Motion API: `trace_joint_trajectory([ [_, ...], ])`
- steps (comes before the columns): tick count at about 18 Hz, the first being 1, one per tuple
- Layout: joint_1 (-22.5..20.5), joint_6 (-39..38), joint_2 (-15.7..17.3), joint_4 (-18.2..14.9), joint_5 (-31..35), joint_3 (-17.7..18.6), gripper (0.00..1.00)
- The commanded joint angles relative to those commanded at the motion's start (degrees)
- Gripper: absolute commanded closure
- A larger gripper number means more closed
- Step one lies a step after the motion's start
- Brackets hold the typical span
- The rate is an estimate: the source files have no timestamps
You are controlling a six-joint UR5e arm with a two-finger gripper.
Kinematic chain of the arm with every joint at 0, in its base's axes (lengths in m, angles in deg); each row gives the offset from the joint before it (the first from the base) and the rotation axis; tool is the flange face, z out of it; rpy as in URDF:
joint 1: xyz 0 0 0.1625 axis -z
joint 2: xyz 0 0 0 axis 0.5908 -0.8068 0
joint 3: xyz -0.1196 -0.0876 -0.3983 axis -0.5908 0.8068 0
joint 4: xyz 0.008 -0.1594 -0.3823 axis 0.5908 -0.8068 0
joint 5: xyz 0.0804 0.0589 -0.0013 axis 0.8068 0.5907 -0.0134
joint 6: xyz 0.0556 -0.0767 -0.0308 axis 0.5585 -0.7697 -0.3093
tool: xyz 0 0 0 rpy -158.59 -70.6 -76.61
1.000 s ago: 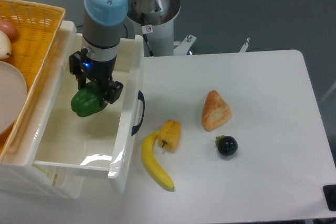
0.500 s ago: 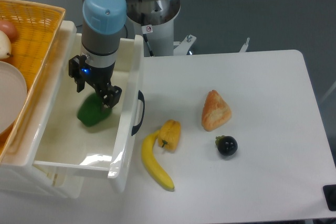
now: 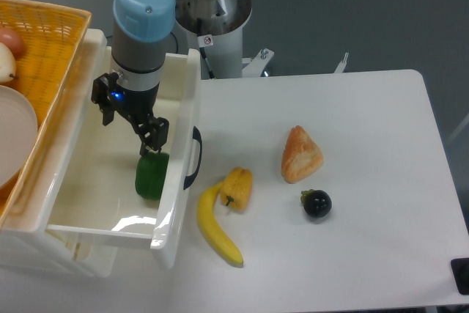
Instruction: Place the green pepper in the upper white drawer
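Observation:
The green pepper lies on the floor of the upper white drawer, close to its right wall near the dark handle. My gripper hangs inside the drawer just above and to the left of the pepper, open, with nothing between its fingers. One black finger ends right above the pepper's top.
An orange woven basket with a white plate and onions sits on the left above the drawer. On the white table lie a banana, a yellow-orange pepper, a croissant and a dark mangosteen.
The gripper opened and let go of the green pepper, which dropped and rolled right to the drawer's right wall. The gripper rose slightly.

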State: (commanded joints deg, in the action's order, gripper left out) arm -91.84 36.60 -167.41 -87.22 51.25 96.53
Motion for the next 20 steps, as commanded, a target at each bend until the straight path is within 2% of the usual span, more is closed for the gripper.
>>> trace_joint_trajectory([
  [3, -2.9, 0.0, 0.26, 0.0, -4.13, -0.88, 0.06],
  [5, -4.13, 0.0, 0.26, 0.0, -4.49, -1.93, 0.05],
  [11, -11.51, 0.0, 0.79, 0.0, -10.03, -4.4, 0.02],
  [16, -16.52, 0.61, 0.7, 4.3, -10.03, -4.75, 0.0],
  [20, -20.3, 0.79, 0.27, 4.66, -9.68, -4.05, 0.0],
])
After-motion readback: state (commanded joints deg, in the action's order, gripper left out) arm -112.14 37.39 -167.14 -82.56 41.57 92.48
